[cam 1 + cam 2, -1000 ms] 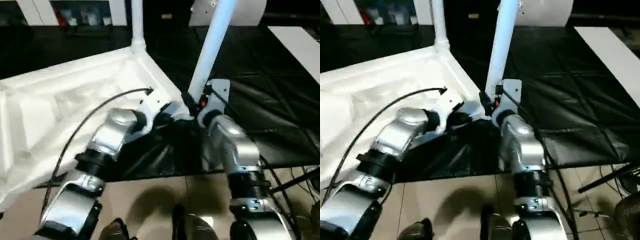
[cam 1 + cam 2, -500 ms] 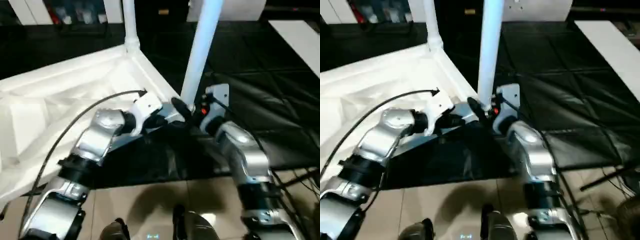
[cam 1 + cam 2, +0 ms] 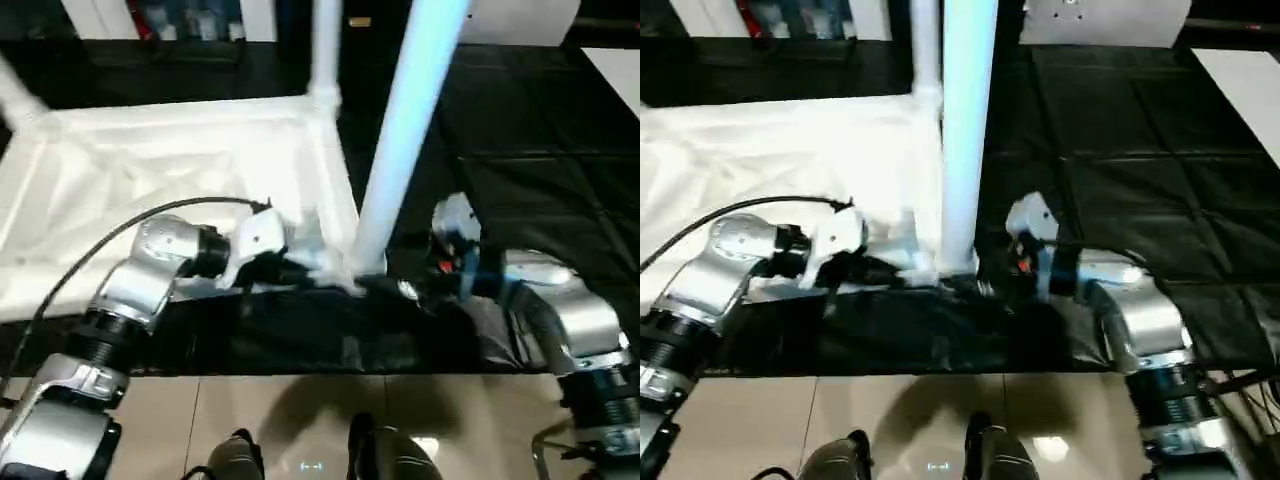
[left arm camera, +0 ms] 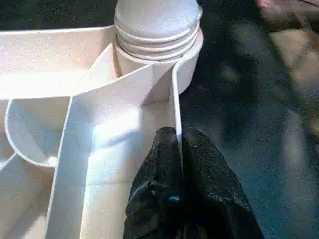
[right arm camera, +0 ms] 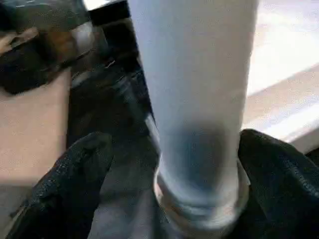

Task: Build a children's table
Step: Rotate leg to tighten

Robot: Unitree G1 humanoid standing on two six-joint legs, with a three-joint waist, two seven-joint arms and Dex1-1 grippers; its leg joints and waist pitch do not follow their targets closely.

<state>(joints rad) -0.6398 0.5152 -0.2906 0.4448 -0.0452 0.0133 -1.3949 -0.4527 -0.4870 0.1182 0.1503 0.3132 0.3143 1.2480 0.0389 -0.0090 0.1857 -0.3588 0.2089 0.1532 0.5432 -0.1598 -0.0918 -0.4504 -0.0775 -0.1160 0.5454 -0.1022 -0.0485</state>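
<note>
Item 1, white plastic table top point(image 3: 180, 160): I see it lying underside up on the black floor mat point(image 3: 540, 130), ribs and compartments facing me.

Item 2, left pincer point(image 4: 178, 149): closed narrow on a thin upright wall of the table top, one black finger point(image 4: 157, 174) inside the compartment, the other on the outer face of the wall. The pinch sits just short of the round corner socket point(image 4: 164, 64), which lies straight ahead of the fingertips.

Item 3, near leg point(image 3: 400, 150): a long white round leg standing upright in that corner socket, its ringed base point(image 4: 157, 25) seated in the socket mouth.

Item 4, right pincer point(image 5: 199, 194): spread wide, its two black fingers point(image 5: 65, 184) flanking the low end of the near leg, one on each side. I cannot tell whether the pads press the leg or stand just off it. The leg's ringed collar lies between the fingers.

Item 5, far leg point(image 3: 323, 45): upright at the corner of the table top beyond both pincers.

Item 6, third leg point(image 3: 18, 98): a slanted white leg end at the corner well out to the left pincer's outer side.
</note>
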